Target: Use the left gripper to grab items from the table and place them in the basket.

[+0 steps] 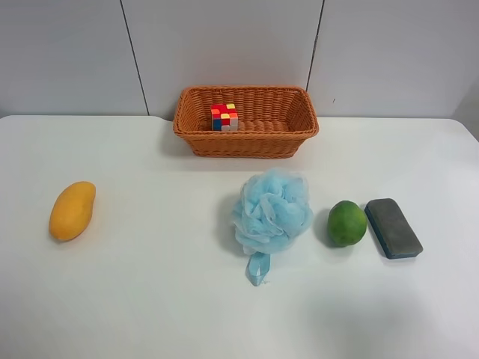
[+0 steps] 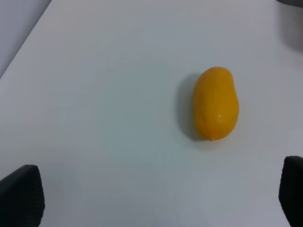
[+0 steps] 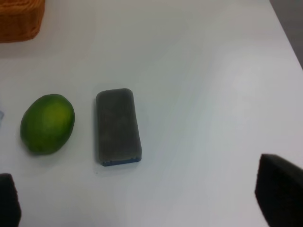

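Observation:
The wicker basket (image 1: 245, 140) stands at the back of the white table (image 1: 150, 299) with the multicoloured puzzle cube (image 1: 224, 117) inside it. The yellow-orange mango (image 1: 72, 210) lies on the table at the exterior high view's left. It also shows in the left wrist view (image 2: 215, 103), ahead of my left gripper (image 2: 156, 198), which is open, empty and apart from it. The light blue bath pouf (image 1: 272, 212), the green fruit (image 1: 346, 223) and the dark eraser block (image 1: 393, 227) lie in a row. My right gripper (image 3: 144, 196) is open and empty, short of the fruit (image 3: 47, 124) and the eraser (image 3: 118, 126).
No arm shows in the exterior high view. A grey panelled wall (image 1: 224, 45) rises behind the table. The pouf's blue ribbon loop (image 1: 257, 268) trails toward the front. A corner of the basket (image 3: 19, 19) shows in the right wrist view.

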